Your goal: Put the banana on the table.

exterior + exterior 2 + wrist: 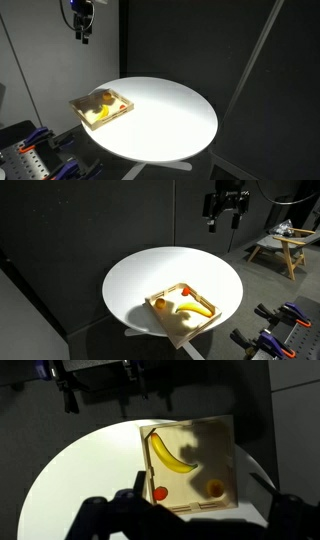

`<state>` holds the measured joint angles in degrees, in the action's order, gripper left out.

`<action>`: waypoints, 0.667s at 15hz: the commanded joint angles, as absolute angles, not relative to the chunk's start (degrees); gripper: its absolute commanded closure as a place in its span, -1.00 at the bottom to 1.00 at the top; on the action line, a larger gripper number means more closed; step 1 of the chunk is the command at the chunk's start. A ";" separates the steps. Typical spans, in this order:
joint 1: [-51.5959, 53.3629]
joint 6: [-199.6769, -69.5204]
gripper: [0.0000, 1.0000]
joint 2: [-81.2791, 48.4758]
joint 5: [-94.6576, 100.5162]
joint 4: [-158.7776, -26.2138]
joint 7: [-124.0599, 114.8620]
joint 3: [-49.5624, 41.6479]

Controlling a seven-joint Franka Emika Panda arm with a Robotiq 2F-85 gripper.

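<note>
The banana point(168, 453) is pale yellow and curved. It lies inside the square wooden tray point(190, 506) on the round white table point(90, 460). It shows in both exterior views point(97, 117) point(195, 309). My gripper point(84, 30) hangs high above the table, well clear of the tray, and it also shows in an exterior view point(226, 218). In the wrist view its fingers point(198, 488) stand wide apart, open and empty, with the tray between them far below.
In the tray with the banana lie a rounder orange-brown fruit point(214, 487) and a small red item point(160, 493). The tray point(125, 100) sits near the table's edge point(200, 322). Dark and grey walls surround the table. Clamps and a wooden armchair point(280, 245) stand off to the sides.
</note>
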<state>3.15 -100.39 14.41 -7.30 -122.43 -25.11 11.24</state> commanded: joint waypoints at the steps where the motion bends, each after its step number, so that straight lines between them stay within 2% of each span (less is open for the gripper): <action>1: 3.81 -100.29 -1.00 14.38 -7.14 -122.30 -25.25 10.64; 10: 3.93 -100.75 -1.00 13.15 -6.53 -122.17 -20.16 9.94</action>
